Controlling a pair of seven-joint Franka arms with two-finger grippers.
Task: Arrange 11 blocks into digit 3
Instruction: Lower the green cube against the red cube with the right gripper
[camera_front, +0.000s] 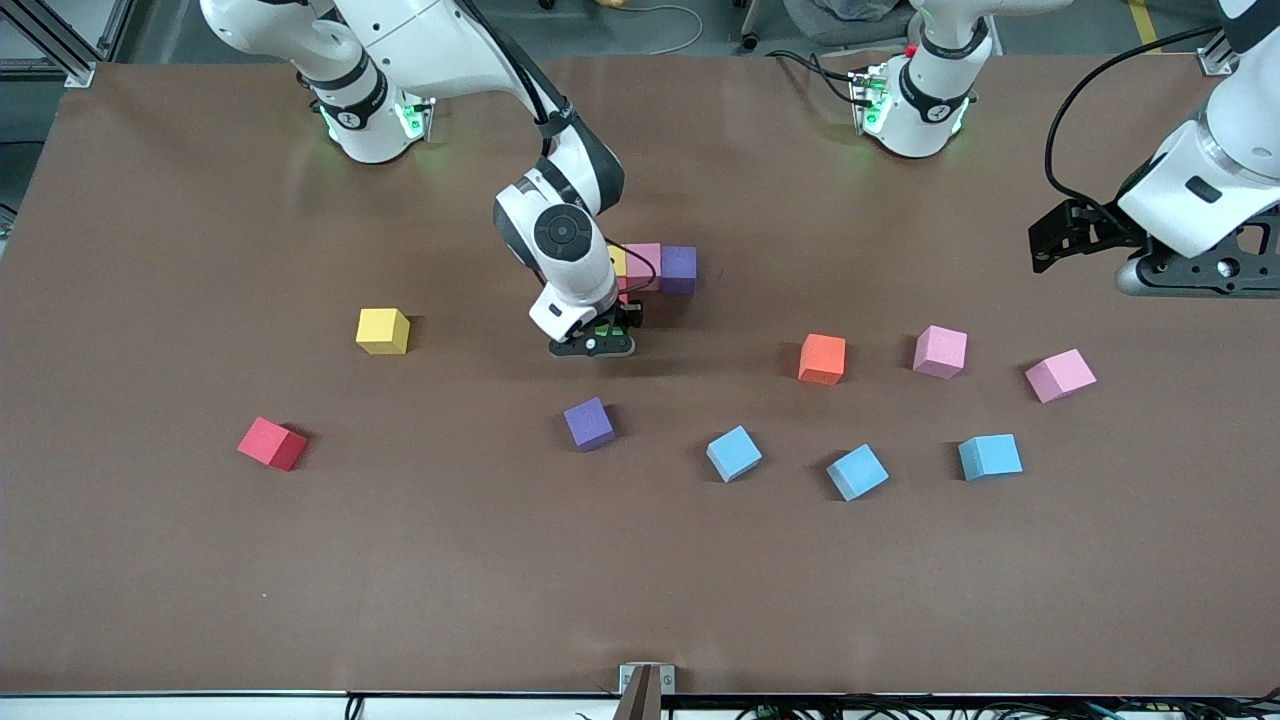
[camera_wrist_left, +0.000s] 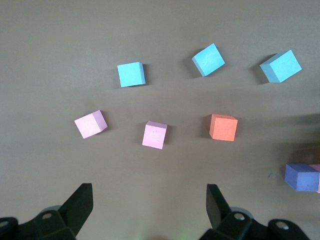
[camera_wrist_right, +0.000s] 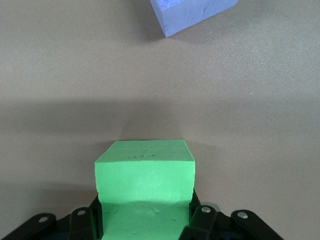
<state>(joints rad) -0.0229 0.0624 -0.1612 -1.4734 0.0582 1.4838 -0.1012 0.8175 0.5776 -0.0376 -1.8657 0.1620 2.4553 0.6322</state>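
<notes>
Brown matte worktop (camera_front: 150, 560), carrying scattered foam cubes.

Right arm: reaches to mid-worktop; right pincer (camera_front: 600, 335) pinches the green block (camera_wrist_right: 145, 187), low over the worktop just beside the started row.

Left arm: waits at its own end; left pincer (camera_wrist_left: 147, 210) spread wide, holding nothing, above the pink blocks.

Started row, one bar of the digit 3 by my judgement: yellow block (camera_front: 617, 261), pink block (camera_front: 643, 265), purple block (camera_front: 679, 268), touching side by side, partly hidden by the right arm.

Loose blocks, well apart: yellow block (camera_front: 383, 331), red block (camera_front: 272, 443), purple block (camera_front: 589, 423), orange block (camera_front: 822, 358), two pink blocks (camera_front: 940, 351) (camera_front: 1060, 375), three light blue blocks (camera_front: 734, 453) (camera_front: 857, 472) (camera_front: 990, 456).

Progress: early; one bar laid, a red link cube beside it, green block likely the start of the next bar, the rest unplaced.

Views: only the right wrist view shows the green block clearly; the front view shows a sliver. The left wrist view shows the open jaws.
</notes>
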